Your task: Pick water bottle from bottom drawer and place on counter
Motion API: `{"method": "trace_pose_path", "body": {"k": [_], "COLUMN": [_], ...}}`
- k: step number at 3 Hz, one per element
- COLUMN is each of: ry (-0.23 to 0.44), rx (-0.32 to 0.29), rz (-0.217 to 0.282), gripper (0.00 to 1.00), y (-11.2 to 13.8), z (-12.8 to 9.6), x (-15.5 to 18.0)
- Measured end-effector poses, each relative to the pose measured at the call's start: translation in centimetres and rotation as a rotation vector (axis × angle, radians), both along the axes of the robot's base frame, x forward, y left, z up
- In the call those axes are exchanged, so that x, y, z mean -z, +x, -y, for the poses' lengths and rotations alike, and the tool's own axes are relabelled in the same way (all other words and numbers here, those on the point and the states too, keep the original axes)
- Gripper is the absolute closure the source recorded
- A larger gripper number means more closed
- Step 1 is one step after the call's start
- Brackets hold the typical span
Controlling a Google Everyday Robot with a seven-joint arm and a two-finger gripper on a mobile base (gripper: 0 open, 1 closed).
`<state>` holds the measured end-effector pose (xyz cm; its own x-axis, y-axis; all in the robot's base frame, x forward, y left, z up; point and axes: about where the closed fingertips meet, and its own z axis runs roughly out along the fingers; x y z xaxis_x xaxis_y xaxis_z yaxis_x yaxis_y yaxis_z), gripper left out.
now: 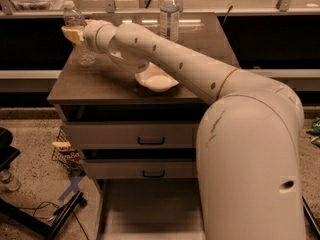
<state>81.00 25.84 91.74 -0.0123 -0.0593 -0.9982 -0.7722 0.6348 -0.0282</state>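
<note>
The small clear ribbed water bottle (83,48) with a white cap stands upright at the far left of the glossy grey-brown counter (102,86). My gripper (74,34) is at the bottle's upper body, opening around it, with the arm reaching across the counter from the right. The bottle's base looks to rest on the counter top. The bottom drawer (150,209) is pulled out below, and its pale floor shows nothing on it.
A taller bottle with a bluish-white label (169,15) stands at the counter's back. A white bowl (156,82) sits mid-counter under my arm. Two upper drawers with black handles (151,141) are slightly open. Cables and a wire basket (67,156) lie on the floor at left.
</note>
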Motion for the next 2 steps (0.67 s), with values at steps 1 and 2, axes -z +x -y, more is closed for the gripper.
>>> {"method": "trace_pose_path", "body": {"k": [1, 2], "ry": [0.0, 0.0], "rx": [0.0, 0.0], "rz": [0.0, 0.0], "gripper": [0.38, 0.15], "y": [0.0, -0.01], "z": [-0.01, -0.02], "x": [-0.03, -0.03]}}
